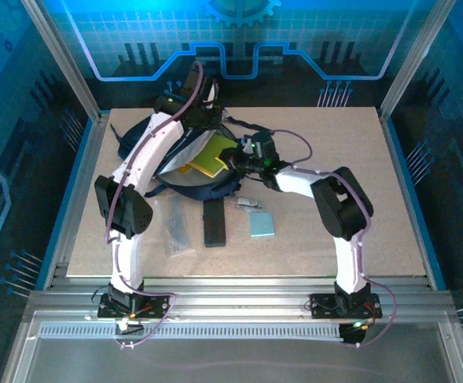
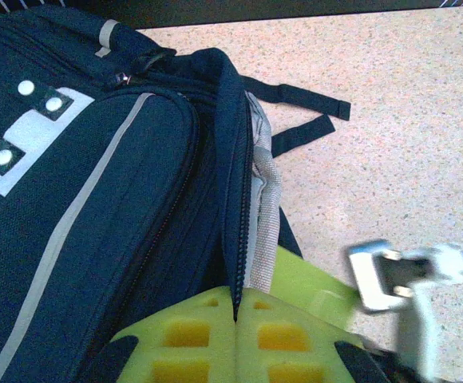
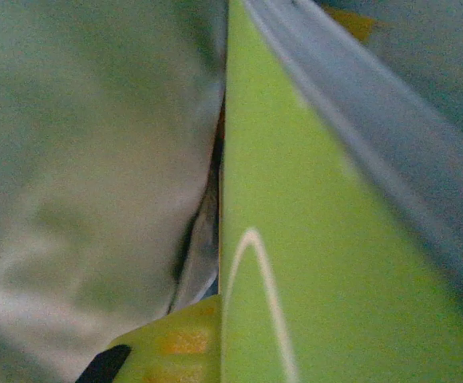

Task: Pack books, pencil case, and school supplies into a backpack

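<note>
The navy backpack [image 1: 164,171] lies at the back of the table, its main opening facing right. My left gripper [image 1: 206,120] is shut on the zipper edge of the backpack [image 2: 96,199], its lime fingertips [image 2: 238,319] pinching the fabric and holding it up. My right gripper [image 1: 238,157] is shut on the lime-green book [image 1: 213,154], whose far end sits inside the opening. Up close the lime-green book [image 3: 327,263] lies against the pale lining, one fingertip [image 3: 176,343] showing beside it. A yellow-orange edge [image 1: 188,167] lies under it. The black pencil case [image 1: 214,222] lies in front.
A translucent grey ruler [image 1: 177,226] lies left of the pencil case. A light-blue pad [image 1: 261,224] and a small silvery clip [image 1: 246,204] lie to its right. Loose dark straps [image 2: 303,112] trail on the speckled table [image 1: 351,159] beyond the backpack.
</note>
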Motion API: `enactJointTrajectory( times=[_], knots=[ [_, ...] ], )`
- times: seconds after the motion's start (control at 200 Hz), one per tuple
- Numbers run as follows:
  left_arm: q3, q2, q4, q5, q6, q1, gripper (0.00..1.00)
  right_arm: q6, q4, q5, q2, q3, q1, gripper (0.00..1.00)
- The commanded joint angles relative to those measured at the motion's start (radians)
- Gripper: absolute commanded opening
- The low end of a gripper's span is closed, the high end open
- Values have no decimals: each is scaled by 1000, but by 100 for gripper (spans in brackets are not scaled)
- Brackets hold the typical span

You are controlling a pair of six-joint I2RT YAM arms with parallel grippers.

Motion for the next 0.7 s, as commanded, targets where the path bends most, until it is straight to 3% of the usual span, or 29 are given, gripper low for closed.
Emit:
enactJointTrajectory(
  times=[0.0,0.19,0.3,0.455,0.695],
  knots=[
    [69,-36,82,79,-27,2,0,51,80,23,121,183,40,0],
    [97,-19,111,153,-88,1,0,26,-115,45,342,489,82,0],
    [86,-17,140,164,-115,0,0,43,-135,31,396,547,79,12],
    [65,-17,178,127,-121,0,0,-22,-154,30,255,377,47,41],
    [-124,-53,378,135,-293,-56,0,-230,-275,30,-150,-42,-74,47]
  ],
)
